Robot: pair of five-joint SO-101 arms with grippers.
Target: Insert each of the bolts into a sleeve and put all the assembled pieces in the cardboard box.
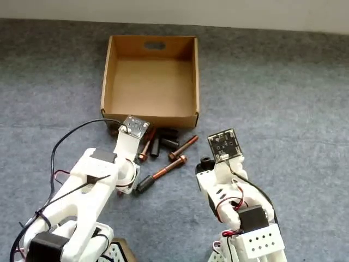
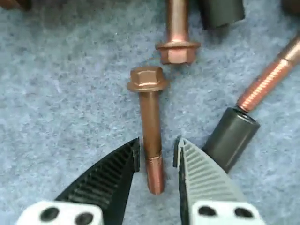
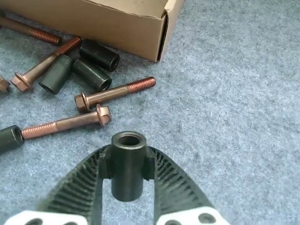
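A copper bolt (image 2: 150, 112) lies on the grey carpet, its threaded end between the fingers of my left gripper (image 2: 157, 154). That gripper is open, with a thin gap on each side of the shank. My right gripper (image 3: 127, 157) is shut on a black sleeve (image 3: 127, 166), held upright with its bore facing the camera, above the carpet to the right of the pile (image 1: 205, 162). The cardboard box (image 1: 107, 71) stands beyond both arms with nothing in it.
Loose bolts (image 3: 115, 91) and black sleeves (image 3: 98, 55) lie in a heap before the box's front wall (image 3: 93, 23). One bolt (image 1: 166, 170) sits partly inside a sleeve (image 1: 144, 184) beside the left arm. Open carpet spreads to the right.
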